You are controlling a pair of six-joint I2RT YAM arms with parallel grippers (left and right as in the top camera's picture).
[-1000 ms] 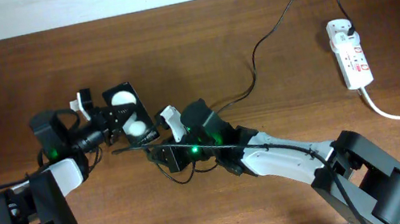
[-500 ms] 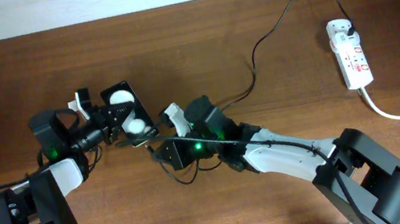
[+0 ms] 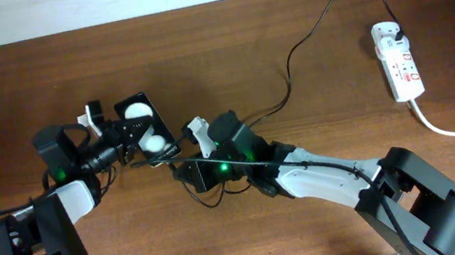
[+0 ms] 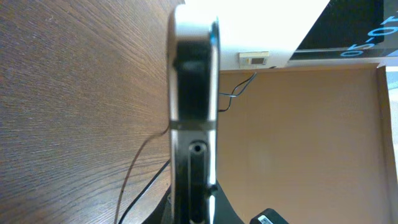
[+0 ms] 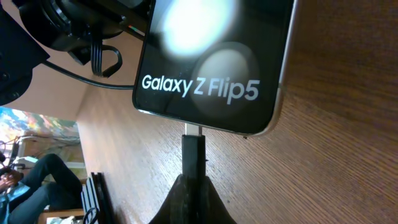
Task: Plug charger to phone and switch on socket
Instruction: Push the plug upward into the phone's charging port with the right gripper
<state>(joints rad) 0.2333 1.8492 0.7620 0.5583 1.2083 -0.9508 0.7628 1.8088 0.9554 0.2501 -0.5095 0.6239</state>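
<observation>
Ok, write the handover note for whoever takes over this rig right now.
Left gripper: shut on the phone.
Right gripper: shut on the charger connector, lined up at the phone's bottom port; some metal tip shows, so it looks not fully seated.
Socket: far right, charger plug in its far end; switch position unreadable.
Done: plug in socket, connector at port.
Left: push connector home, release, switch on socket.
</observation>
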